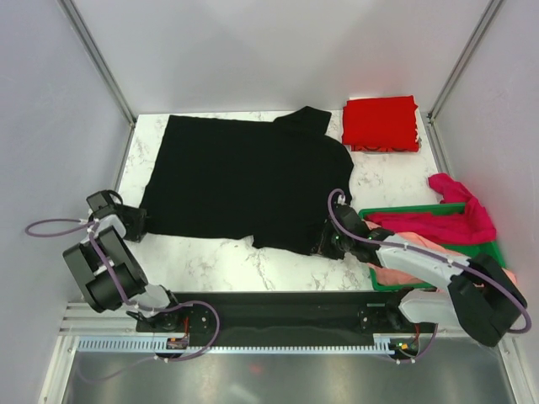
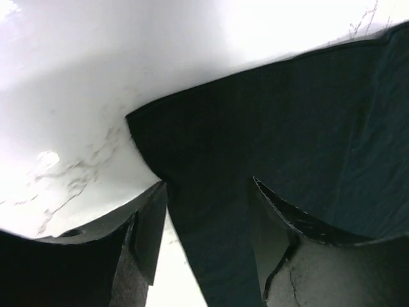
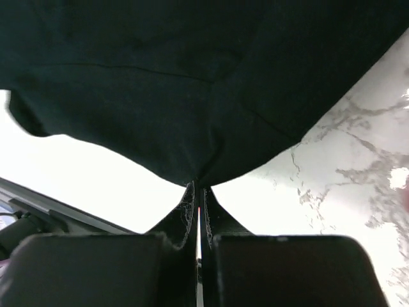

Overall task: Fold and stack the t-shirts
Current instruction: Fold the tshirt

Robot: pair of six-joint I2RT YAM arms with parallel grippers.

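Note:
The black t-shirt [image 1: 240,177] lies spread flat on the marble table. A bright red t-shirt [image 1: 381,124] sits folded at the back right. A magenta t-shirt [image 1: 459,220] and a salmon-pink one [image 1: 421,244] lie in the green bin. My left gripper [image 1: 135,220] is open at the black shirt's near left corner; in the left wrist view that corner [image 2: 211,211] lies ahead of its fingertips, off to the left. My right gripper [image 1: 327,242] is shut on the black shirt's near right edge; in the right wrist view the cloth [image 3: 198,173] is pinched at the fingertips.
The green bin [image 1: 404,211] stands at the right edge of the table beside my right arm. White walls with metal posts close in the table on the left, back and right. Bare marble [image 1: 227,265] lies between the shirt and the near edge.

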